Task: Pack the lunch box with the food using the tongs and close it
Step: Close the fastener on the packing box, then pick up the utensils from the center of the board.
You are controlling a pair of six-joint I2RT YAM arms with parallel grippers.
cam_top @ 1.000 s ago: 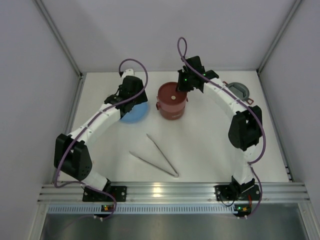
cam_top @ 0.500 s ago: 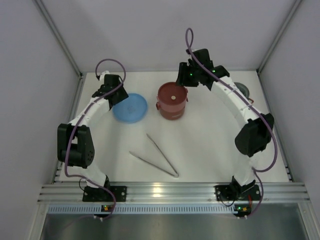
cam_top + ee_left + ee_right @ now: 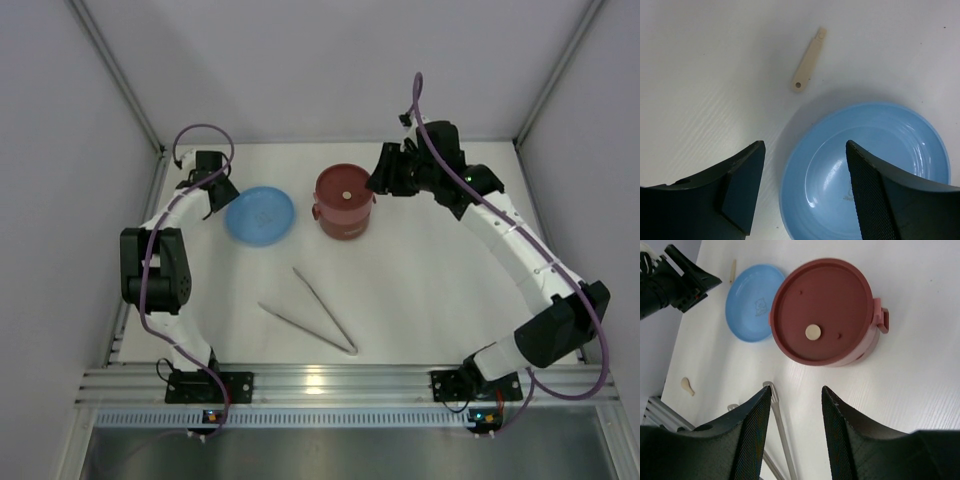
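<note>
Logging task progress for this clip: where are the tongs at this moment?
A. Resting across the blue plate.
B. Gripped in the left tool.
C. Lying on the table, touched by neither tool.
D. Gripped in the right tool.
C: the tongs lie flat on the table on the near side of the lunch box, while the left tool and the right tool both stand open and empty, well away from them.

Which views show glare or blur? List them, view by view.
Top external: sharp, even light, glare on the front rail. Left wrist: small glints on the blue plate, soft shadow beside it. Right wrist: lunch box sharp, right claw in shadow.
</note>
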